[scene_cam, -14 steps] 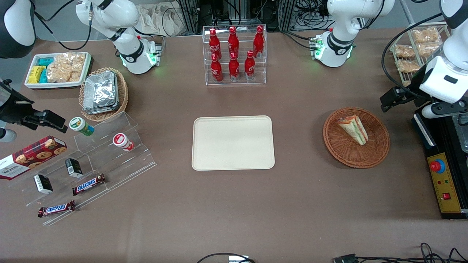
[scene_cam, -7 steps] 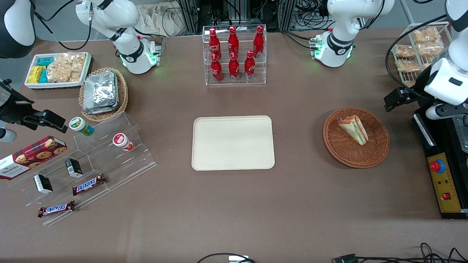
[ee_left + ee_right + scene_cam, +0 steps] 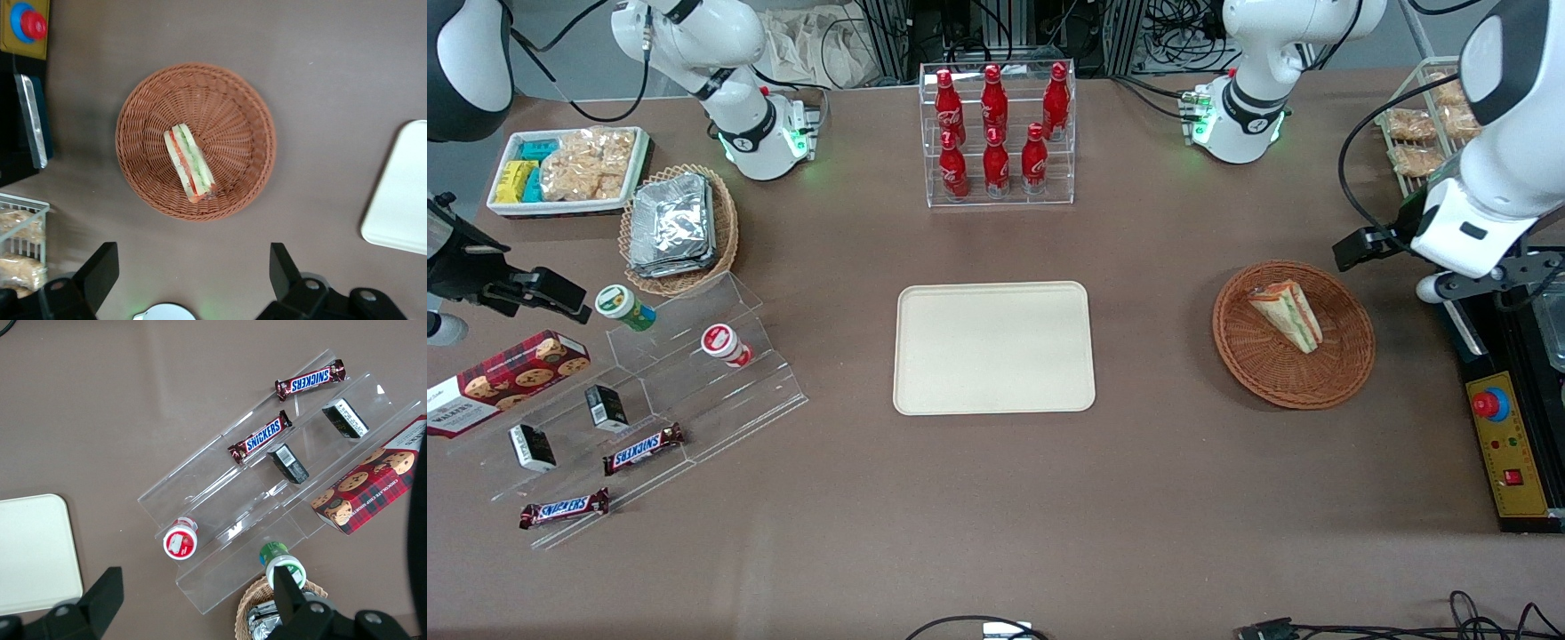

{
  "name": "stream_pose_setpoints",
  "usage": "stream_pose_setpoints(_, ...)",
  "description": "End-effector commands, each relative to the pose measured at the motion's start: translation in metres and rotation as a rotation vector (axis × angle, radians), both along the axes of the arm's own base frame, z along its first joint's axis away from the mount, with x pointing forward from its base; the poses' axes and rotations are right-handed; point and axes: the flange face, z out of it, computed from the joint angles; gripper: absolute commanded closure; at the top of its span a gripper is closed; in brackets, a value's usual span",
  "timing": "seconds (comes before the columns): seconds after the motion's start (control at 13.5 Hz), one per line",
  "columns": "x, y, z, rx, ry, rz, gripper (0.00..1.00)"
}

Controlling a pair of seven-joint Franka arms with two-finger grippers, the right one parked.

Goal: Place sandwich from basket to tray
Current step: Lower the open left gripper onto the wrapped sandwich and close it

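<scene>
In the basket (image 3: 1294, 334) lies one sandwich (image 3: 1288, 314) (unmoved), well apart from the one bare tray (image 3: 994, 348). The gripper (image 3: 190, 272), fingers spread, has shifted closer above the basket.

Brown table (image 3: 1183, 498): cream tray (image 3: 994, 348) at frame centre, clear bottle rack (image 3: 997, 133) at upper middle. Toward the working arm's end: reddish wicker basket (image 3: 1263, 373), wire rack (image 3: 1405, 178), control box (image 3: 1507, 444). The gripper (image 3: 1356, 247) hovers with fingers spread above the basket's edge. Toward the parked arm's end: tan basket (image 3: 725, 222), white snack tray (image 3: 551, 210), acrylic stepped stand (image 3: 694, 418), cookie box (image 3: 503, 380).
</scene>
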Motion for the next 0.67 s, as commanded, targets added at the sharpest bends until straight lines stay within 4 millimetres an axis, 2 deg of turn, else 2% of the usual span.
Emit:
stream_pose_setpoints(0.0,-0.041,0.017,-0.054,0.011,-0.033,0.065,0.0)
stream_pose_setpoints(0.22,-0.045,0.031,-0.107,0.009,-0.053,0.115,0.0)
stream_pose_setpoints(0.59,-0.076,0.029,-0.208,0.012,-0.105,0.153,0.0)
